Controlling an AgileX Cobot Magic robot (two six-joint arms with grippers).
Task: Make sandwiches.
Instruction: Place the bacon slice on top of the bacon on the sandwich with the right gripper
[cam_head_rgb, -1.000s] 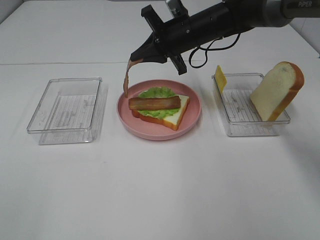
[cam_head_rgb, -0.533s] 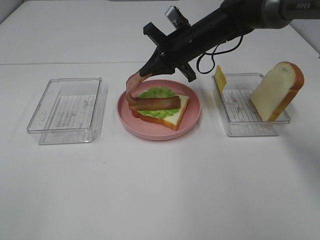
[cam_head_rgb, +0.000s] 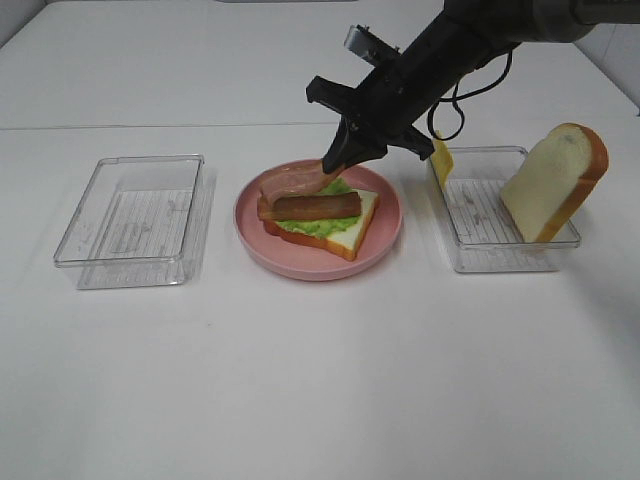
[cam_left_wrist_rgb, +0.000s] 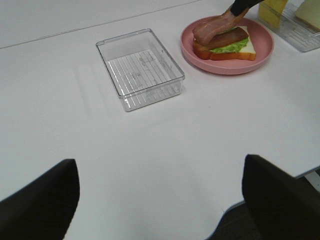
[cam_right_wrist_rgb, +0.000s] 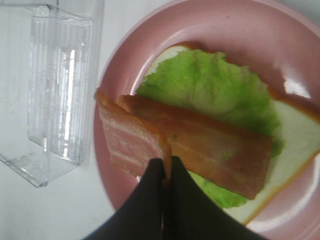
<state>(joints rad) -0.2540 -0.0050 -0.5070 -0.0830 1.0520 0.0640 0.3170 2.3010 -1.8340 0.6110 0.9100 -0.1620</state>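
White table (cam_head_rgb: 300, 380) under everything. Found a clear tray (cam_head_rgb: 135, 215) at far left. Noted the left gripper (cam_left_wrist_rgb: 157, 165) high over the near table, well apart from the food, fingers wide apart and holding nothing, probably parked out of the way. Saw the sandwich (cam_head_rgb: 320, 215) in the middle on a pink plate (cam_head_rgb: 385, 240), half built: bottom bread, lettuce (cam_head_rgb: 312, 228), one brown strip (cam_head_rgb: 310, 205) across. Noted the right gripper (cam_head_rgb: 336, 165) over the plate, fingers pinched shut on one end of a pink strip (cam_head_rgb: 292, 180), free end lying partly on the brown strip, likely for laying it flat. Saw cheese (cam_head_rgb: 441, 157) and a bread slice (cam_head_rgb: 553, 182) propped upright in the right tray (cam_head_rgb: 500, 255), probably for easy pinching.
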